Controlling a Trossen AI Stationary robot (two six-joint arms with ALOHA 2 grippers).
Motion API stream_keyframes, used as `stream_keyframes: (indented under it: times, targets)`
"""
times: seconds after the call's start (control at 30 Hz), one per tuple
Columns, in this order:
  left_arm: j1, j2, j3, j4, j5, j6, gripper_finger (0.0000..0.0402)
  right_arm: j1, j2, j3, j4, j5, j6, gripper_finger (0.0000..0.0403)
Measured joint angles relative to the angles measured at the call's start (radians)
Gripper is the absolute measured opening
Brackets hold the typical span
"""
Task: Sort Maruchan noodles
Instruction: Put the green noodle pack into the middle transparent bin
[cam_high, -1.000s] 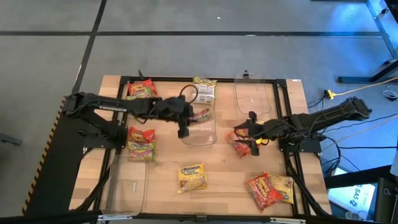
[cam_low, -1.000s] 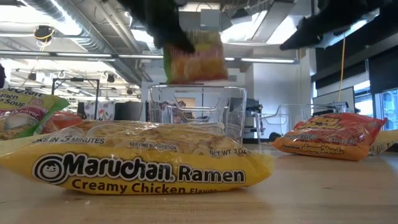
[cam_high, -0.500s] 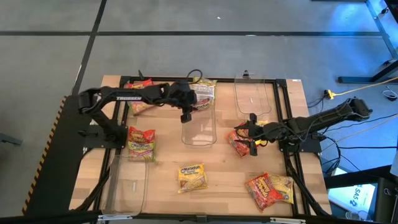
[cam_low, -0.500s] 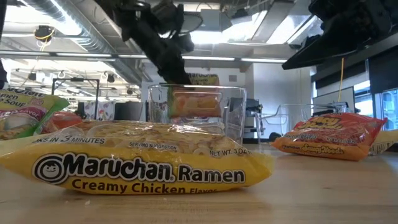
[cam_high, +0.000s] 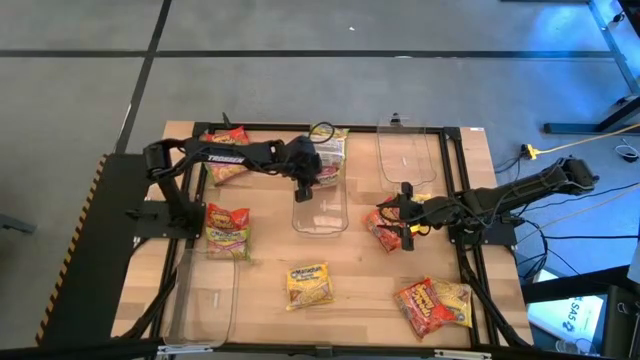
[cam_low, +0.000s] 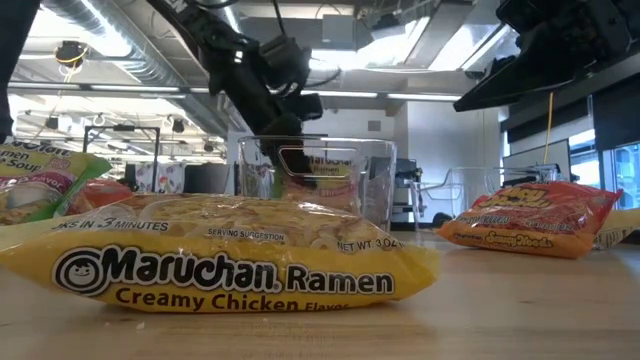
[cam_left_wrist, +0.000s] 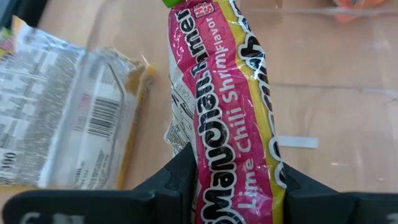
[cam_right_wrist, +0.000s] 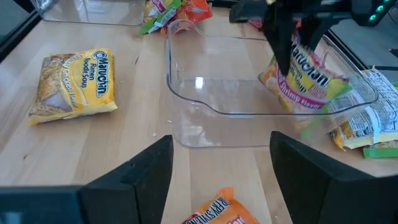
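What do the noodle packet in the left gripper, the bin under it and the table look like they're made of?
Noodle packet: thin glossy plastic film, judging by its crinkles and glare. Bin: clear, seemingly rigid plastic; the tabletop shows through its walls. Table: pale wood, probably plywood or butcher block, with visible grain and a matte finish.

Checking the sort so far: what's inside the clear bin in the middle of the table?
Only the Lime Chili Shrimp packet, held by the left gripper and lowered into the middle clear bin at its far end. The rest of the bin floor looks bare. Whether the packet touches the bottom can't be seen.
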Motion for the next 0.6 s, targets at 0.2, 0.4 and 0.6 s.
stream_keyframes:
  times: [0.2,0.4,0.6]
  targets:
    - [-0.002,0.017,0.0,0.016,-0.001,-0.004,0.0122,0.0,0.0,0.0,-0.001,-0.001,0.019,0.0237]
    - [-0.001,0.009,0.0,0.021,-0.026,-0.023,0.016,0.0,0.0,0.0,-0.004,-0.009,0.021,0.0237]
    - [-0.001,0.006,0.017,-0.005,-0.042,-0.028,0.0175,0.0,0.0,0.0,-0.003,-0.009,0.021,0.0237]
